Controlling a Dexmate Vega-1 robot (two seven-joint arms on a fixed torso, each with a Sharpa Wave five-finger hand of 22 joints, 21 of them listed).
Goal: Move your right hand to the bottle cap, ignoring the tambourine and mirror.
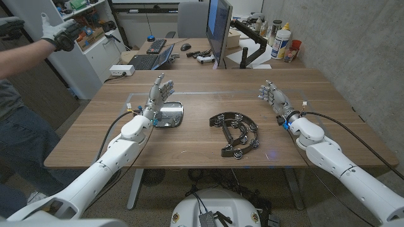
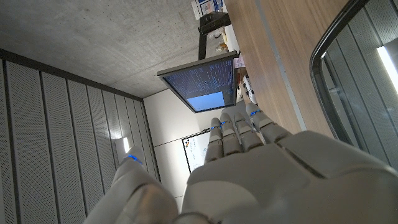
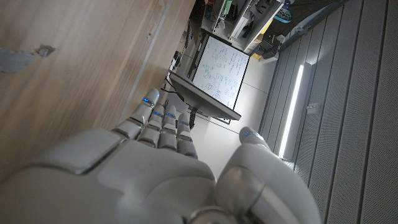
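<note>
So we've got the big wooden table [image 1: 208,82] under both hands, smooth brown grain with a pale line across it ahead of the fingertips. The room behind has a concrete wall and cluttered desks. Off past the left hand [image 1: 159,91], beyond the table's edge, a person [image 1: 19,107] stands with a gloved hand [image 1: 60,31] raised. Well ahead of both hands, on the far side of the table, there's a flat dark monitor [image 1: 219,28], lit up in the left wrist view [image 2: 202,84]. The right hand [image 1: 273,96] is over the table with its fingers spread and nothing in it. The left hand is the same, loose and empty. Between the two hands, nearer the robot than the right hand's fingers and to its inner side, lies the tambourine [image 1: 237,133], a black half-moon frame with shiny metal jingles. The mirror [image 1: 169,115], a rounded-square shiny plate, lies just beside the left wrist. As for the bottle cap, we honestly can't tell where it is. The right wrist view shows a small speck [image 3: 43,48] on the wood, too tiny to call.
</note>
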